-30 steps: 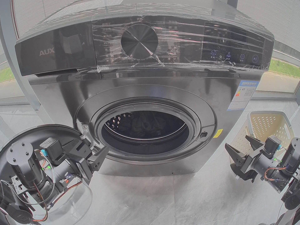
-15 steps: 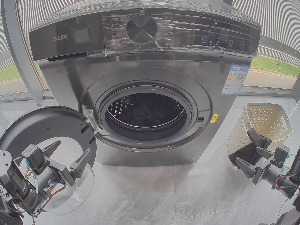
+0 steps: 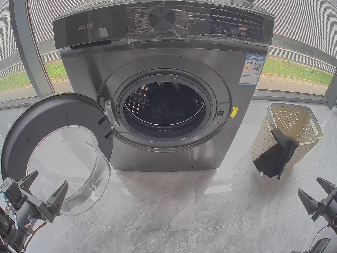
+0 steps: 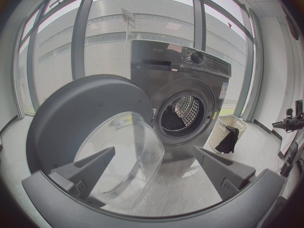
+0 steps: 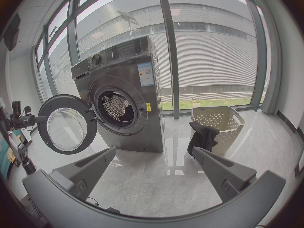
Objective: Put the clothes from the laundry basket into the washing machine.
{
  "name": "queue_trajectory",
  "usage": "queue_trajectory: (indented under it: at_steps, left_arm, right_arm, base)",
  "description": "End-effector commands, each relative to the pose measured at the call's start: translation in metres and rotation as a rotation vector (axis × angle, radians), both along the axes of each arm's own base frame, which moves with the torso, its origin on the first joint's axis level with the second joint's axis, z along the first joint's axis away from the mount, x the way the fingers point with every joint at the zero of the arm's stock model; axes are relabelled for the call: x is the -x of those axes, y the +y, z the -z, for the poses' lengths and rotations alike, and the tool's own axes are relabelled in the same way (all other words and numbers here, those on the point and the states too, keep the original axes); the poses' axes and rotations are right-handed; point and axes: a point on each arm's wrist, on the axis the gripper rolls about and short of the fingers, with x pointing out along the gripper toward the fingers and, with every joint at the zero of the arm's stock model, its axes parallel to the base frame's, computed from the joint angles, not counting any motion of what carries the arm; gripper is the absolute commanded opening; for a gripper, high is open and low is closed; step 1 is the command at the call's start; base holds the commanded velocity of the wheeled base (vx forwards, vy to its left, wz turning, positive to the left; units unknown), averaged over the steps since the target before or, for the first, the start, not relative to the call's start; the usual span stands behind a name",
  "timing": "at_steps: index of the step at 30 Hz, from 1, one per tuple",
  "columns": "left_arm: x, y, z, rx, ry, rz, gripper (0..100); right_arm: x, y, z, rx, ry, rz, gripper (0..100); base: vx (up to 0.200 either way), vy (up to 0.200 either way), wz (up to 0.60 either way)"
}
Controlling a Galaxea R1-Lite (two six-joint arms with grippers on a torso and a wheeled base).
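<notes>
Currently in hand: drawing both open, empty grippers back from the machine and the laundry basket (image 3: 313, 114); judged a late stage, since a dark load (image 3: 165, 106) already lies in the drum (image 3: 135, 106)
Position of garment: draped over the basket's near-left rim, most of it hanging down the outside of the wall, lower end at or close to the floor (image 3: 196, 208); whether more clothes lie inside the basket cannot be told
Long axis of garment: from the rim downward and slightly left, close to vertical
Position of basket: on the floor, right of the washing machine (image 3: 87, 74), near its right flank
State of right gripper (image 3: 309, 185): near right, high above the floor, jaws spread wide, nothing held
State of left gripper (image 3: 50, 178): near left, in front of the open door (image 3: 52, 123), jaws spread wide, nothing held
Deciding relation: the garment lies farther off and a little left of the right gripper, with floor between them; the left gripper stands well apart from it, across the whole machine front
Nearer arm: right
Approach, as judged: advance the right gripper ahead and a little left to the fold at the rim, jaws set across the hanging axis so the cloth bunches between them
Risk, as judged: a grip low on the hanging part may drag the basket over
Destination: drum opening, left of the basket, door swung open to the left
</notes>
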Motion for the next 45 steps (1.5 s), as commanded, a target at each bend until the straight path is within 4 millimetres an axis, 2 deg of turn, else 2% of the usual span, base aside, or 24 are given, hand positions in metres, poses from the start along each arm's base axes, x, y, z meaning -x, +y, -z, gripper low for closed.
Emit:
queue_trajectory:
  at_steps: [1,5,10,13,16,22,25,31,35,40,45]
  left_arm:
    - [0.050,0.032,0.013,0.058,-0.068,-0.090,100]
    - [0.067,0.040,0.029,0.067,-0.036,-0.159,100]
    - [0.084,0.044,0.044,0.081,-0.049,-0.164,100]
    - [0.090,0.045,0.047,0.082,-0.084,-0.178,100]
    - [0.094,0.044,0.056,0.035,-0.048,-0.237,100]
    - [0.098,0.041,0.055,0.033,-0.094,-0.346,100]
    - [0.100,0.038,0.056,0.038,-0.123,-0.269,100]
    - [0.103,0.039,0.057,0.032,-0.144,-0.284,100]
    - [0.103,0.040,0.058,-0.065,-0.139,-0.328,100]
    - [0.103,0.036,0.061,0.046,-0.100,-0.143,100]
    - [0.103,0.037,0.061,0.036,-0.106,-0.181,100]
  right_arm:
    - [0.044,-0.018,0.014,-0.037,-0.141,0.114,100]
    - [0.057,-0.021,0.025,0.006,-0.155,0.209,100]
    - [0.077,-0.016,0.045,0.001,-0.206,0.187,100]
    - [0.077,-0.017,0.044,-0.006,-0.213,0.195,100]
    - [0.077,-0.018,0.048,0.029,-0.180,0.253,100]
    - [0.077,-0.017,0.050,0.050,-0.161,0.207,100]
    - [0.077,-0.017,0.050,0.049,-0.159,0.208,100]
    - [0.077,-0.017,0.050,0.054,-0.163,0.202,100]
    - [0.077,-0.017,0.050,0.055,-0.163,0.200,100]
    - [0.077,-0.017,0.050,0.057,-0.163,0.200,100]
    - [0.077,-0.017,0.050,0.057,-0.163,0.200,100]
  base:
    - [0.000,0.000,0.00]
    - [0.000,0.000,0.00]
    - [0.000,0.000,0.00]
    - [0.000,0.000,0.00]
    - [0.000,0.000,0.00]
    - [0.000,0.000,0.00]
    - [0.000,0.000,0.00]
    - [0.000,0.000,0.00]
    - [0.000,0.000,0.00]
    - [0.000,0.000,0.00]
    - [0.000,0.000,0.00]
